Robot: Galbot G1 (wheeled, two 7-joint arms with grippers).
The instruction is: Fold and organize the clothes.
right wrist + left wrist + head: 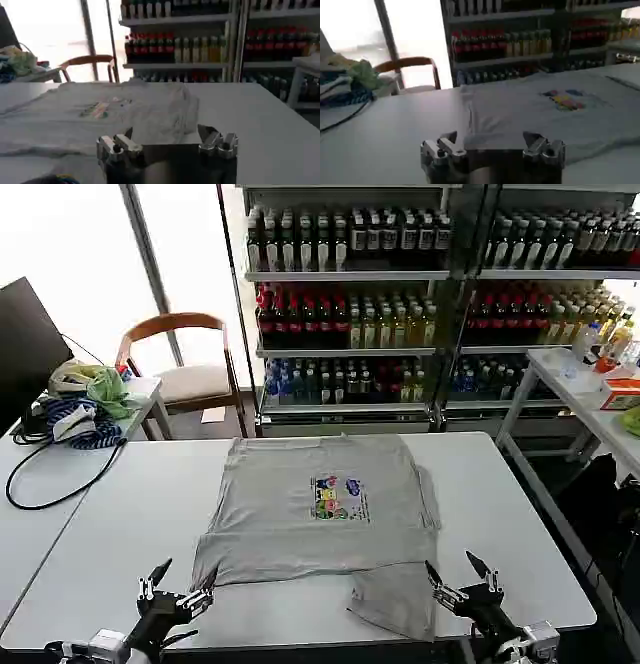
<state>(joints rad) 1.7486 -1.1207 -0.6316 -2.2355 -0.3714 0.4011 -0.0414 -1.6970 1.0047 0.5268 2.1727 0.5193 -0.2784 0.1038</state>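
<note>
A light grey short-sleeved shirt (310,514) lies spread on the white table (110,524), its multicoloured chest print (339,498) facing up; it also shows as the shirt (535,110) and the shirt (100,115) in the wrist views. One lower flap (395,599) reaches toward the table's front edge. My left gripper (178,582) is open at the front left, just off the shirt's corner. My right gripper (455,576) is open at the front right, beside the flap. Both hold nothing. In their own wrist views, the left gripper (492,139) and right gripper (165,131) hover above the table, short of the cloth.
A side table at the left holds a green-yellow cloth bundle (100,389), a blue-and-white striped cloth (75,424) and a black cord. A wooden chair (185,359) stands behind. Bottle shelves (350,294) line the back. Another white table (590,394) stands at the right.
</note>
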